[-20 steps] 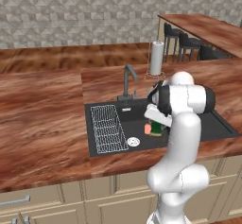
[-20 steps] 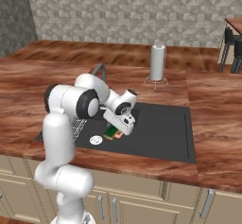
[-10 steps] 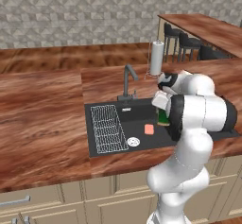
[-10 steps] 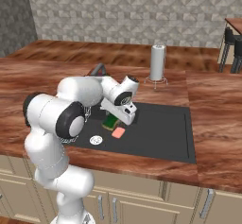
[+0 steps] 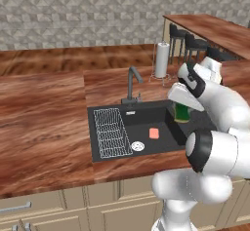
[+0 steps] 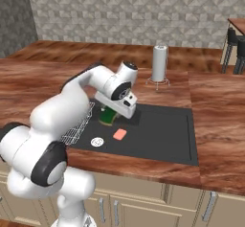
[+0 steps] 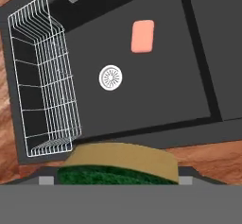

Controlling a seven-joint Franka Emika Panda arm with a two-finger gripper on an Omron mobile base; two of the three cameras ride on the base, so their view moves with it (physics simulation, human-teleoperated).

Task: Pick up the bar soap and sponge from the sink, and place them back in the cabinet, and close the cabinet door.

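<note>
- The jaws [image 6: 111,117] are clenched on the sponge [image 6: 108,116], holding it in the air above the sink [image 6: 158,144]
- In the left base view the sponge [image 5: 182,113] shows as a dark green block under the white hand, over the right part of the sink [image 5: 141,115]
- In the hand view the sponge [image 7: 120,164] sits at the bottom, its tan-yellow face up and its dark green face below, between the jaws
- The soap [image 5: 154,133] lies flat on the black sink floor, free of the jaws and well apart from the sponge
- In the hand view the soap [image 7: 142,36] lies beyond the round silver drain [image 7: 111,77], near it but not touching
- From the right the soap [image 6: 119,134] lies just right of the drain [image 6: 97,141]
- The white wire rack [image 5: 112,132] stands in the left part of the sink, beside the drain [image 5: 137,146]
- The rack [image 7: 43,79] holds nothing that can be seen
- The dark faucet [image 5: 131,84] rises at the back edge of the sink
- A paper towel roll [image 6: 160,64] stands upright on the wooden table [image 6: 217,111] behind the sink
- Dark stools [image 5: 188,42] stand at a further table at the far right of the left base view
</note>
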